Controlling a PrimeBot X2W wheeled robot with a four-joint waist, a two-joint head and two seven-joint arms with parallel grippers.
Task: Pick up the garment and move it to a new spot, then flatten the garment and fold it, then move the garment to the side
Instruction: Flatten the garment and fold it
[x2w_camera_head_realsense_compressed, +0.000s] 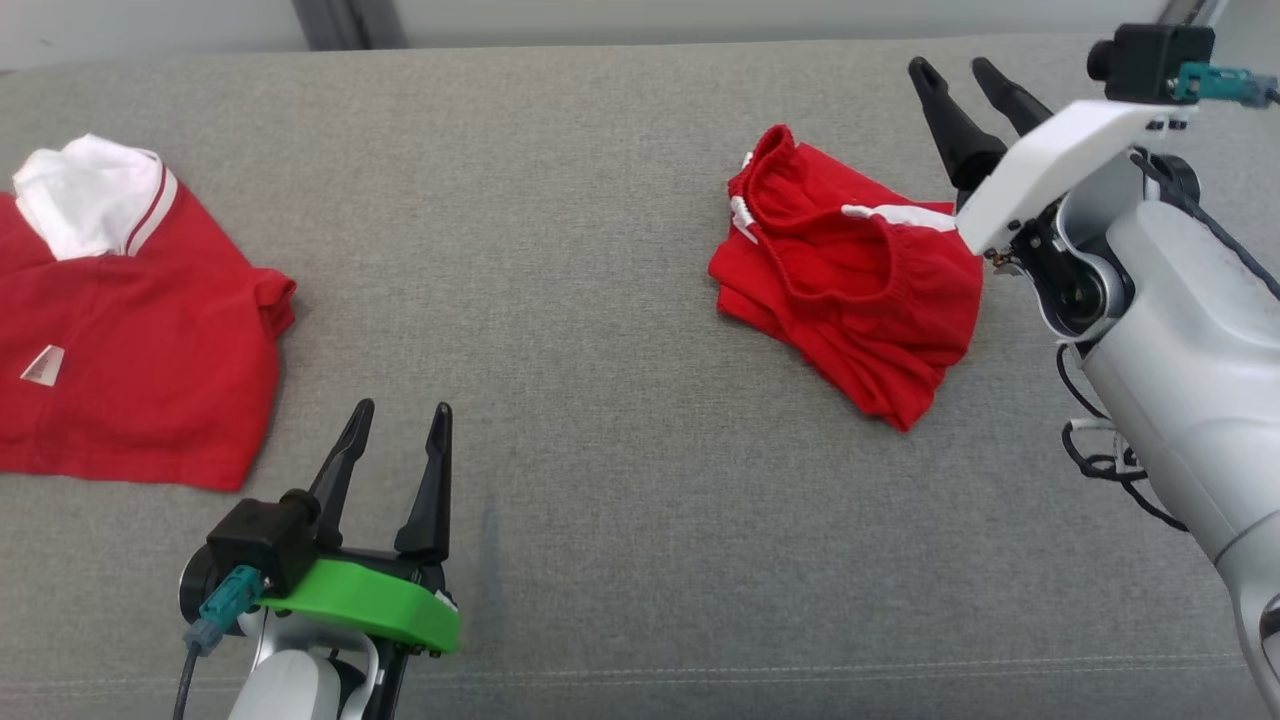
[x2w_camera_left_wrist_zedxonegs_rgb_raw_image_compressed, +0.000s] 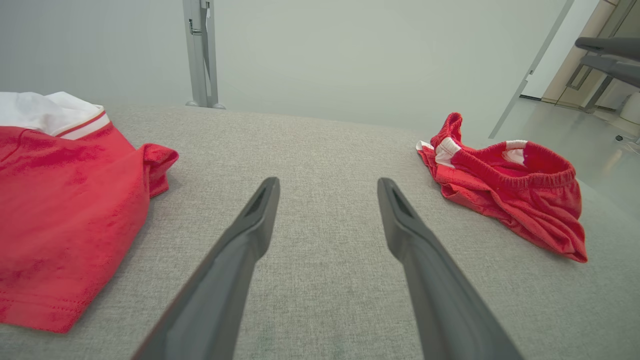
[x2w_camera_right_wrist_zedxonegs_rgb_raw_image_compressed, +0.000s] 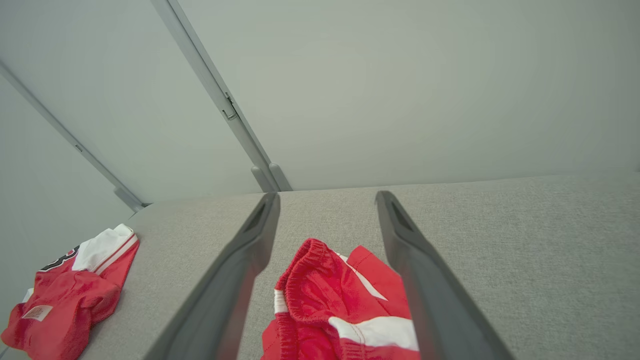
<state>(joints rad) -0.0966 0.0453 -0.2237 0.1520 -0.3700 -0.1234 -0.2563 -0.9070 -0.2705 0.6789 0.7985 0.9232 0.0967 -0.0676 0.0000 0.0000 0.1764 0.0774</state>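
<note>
The grey fabric-covered table (x2w_camera_head_realsense_compressed: 600, 200) is carrying a red polo shirt (x2w_camera_head_realsense_compressed: 130, 330) at the far left. The task's garment, crumpled red shorts (x2w_camera_head_realsense_compressed: 850, 280), is lying right of centre, its long axis running from 11 to 5 o'clock in the head view. The right gripper (x2w_camera_head_realsense_compressed: 950, 70) is hovering nearer, released and empty, with the shorts at its 7 o'clock. The left gripper (x2w_camera_head_realsense_compressed: 403, 410) is hanging spread and empty, with the shorts at its 2 o'clock. The shirt's pale label (x2w_camera_head_realsense_compressed: 42, 365) is showing nothing readable.
</note>
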